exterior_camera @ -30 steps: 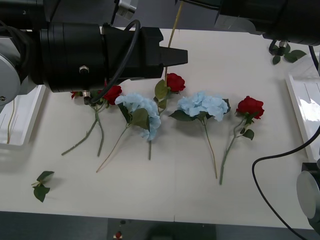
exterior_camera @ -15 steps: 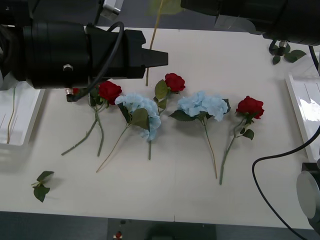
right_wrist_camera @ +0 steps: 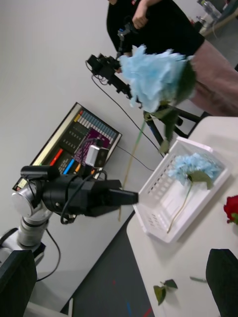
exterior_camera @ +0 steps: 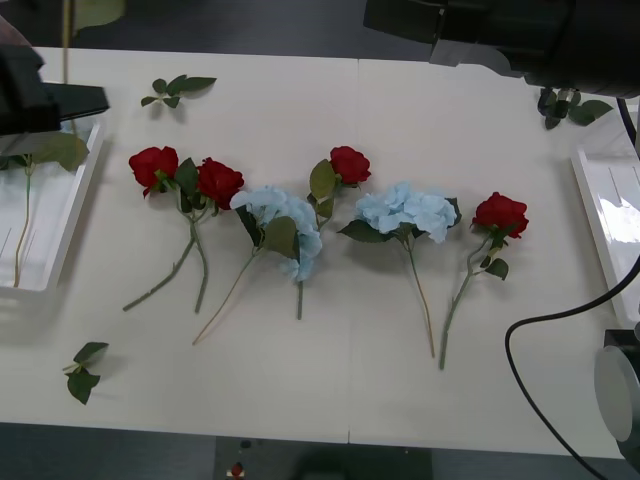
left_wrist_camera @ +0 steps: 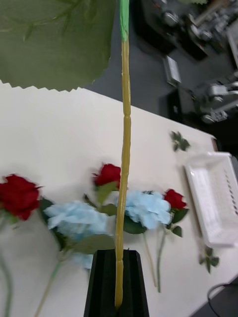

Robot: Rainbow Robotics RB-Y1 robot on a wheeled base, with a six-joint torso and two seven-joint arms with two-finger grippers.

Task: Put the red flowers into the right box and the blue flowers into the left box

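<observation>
One blue flower (right_wrist_camera: 153, 74) stands stem-down in the left gripper (left_wrist_camera: 117, 292), pinched between its fingers above the left box (exterior_camera: 45, 225).

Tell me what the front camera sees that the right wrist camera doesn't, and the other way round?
Front view: the whole row of red roses and two blue flowers lying on the table, plus the right box.

Right wrist view: the fluffy head of the held blue flower, another blue bloom lying in the left box, and the open right hand.

Both: the left hand pinching the held flower's stem, the left box, the leftmost rose and a loose leaf sprig.
</observation>
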